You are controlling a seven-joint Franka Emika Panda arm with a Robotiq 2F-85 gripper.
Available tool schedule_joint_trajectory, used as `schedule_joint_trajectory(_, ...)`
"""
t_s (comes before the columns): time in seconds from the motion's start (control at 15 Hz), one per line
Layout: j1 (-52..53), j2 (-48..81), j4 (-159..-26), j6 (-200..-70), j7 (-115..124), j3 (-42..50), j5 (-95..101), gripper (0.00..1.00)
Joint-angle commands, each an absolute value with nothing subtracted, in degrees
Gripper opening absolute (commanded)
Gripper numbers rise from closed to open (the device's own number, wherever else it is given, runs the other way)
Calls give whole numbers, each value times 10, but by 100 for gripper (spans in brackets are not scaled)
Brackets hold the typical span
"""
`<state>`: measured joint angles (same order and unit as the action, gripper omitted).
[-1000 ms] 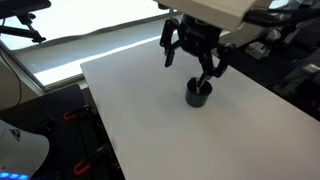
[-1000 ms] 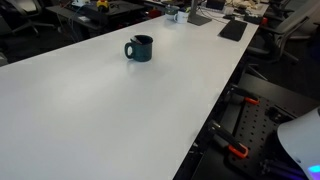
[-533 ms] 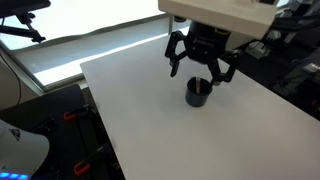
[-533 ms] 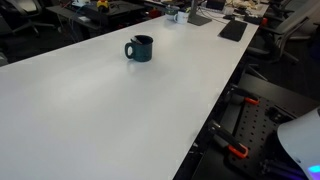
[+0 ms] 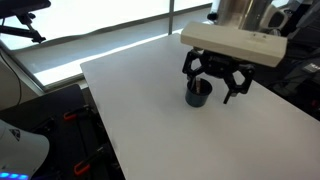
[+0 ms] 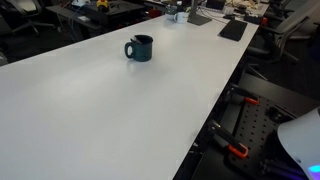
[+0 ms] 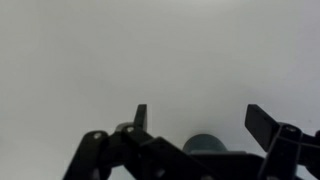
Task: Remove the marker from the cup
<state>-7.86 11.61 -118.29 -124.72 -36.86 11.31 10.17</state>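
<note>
The dark teal cup (image 5: 197, 95) stands on the white table (image 5: 150, 110). In an exterior view it shows with a handle on its left side (image 6: 140, 48). My gripper (image 5: 214, 84) hangs open just above and slightly to the right of the cup, with a finger on each side. In the wrist view the two fingers (image 7: 203, 120) are spread wide and empty, and the cup's rounded top (image 7: 205, 146) shows low between them. I can make out the marker in the cup in both exterior views. The arm's white base shows in the exterior view with the handled cup.
The table's edge (image 5: 95, 100) drops off toward a black frame with orange clamps (image 5: 72, 115). Desks with clutter stand behind the table (image 6: 190, 12). A black frame with clamps sits past the table's right edge (image 6: 240, 125).
My gripper has moved down and to the right in the exterior view, from above the cup to slightly right of it. It stays open. The cup has not moved.
</note>
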Motion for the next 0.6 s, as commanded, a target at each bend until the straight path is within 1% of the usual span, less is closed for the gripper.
schedule_joint_trajectory(0.0, -97, 168, -1149, -1317, -379, 95, 129, 100)
schedule_joint_trajectory(0.33, -110, 194, -1152, -1435, -418, 63, 125, 100)
schedule_joint_trajectory(0.53, -127, 194, -1160, -1474, -475, 27, 85, 100)
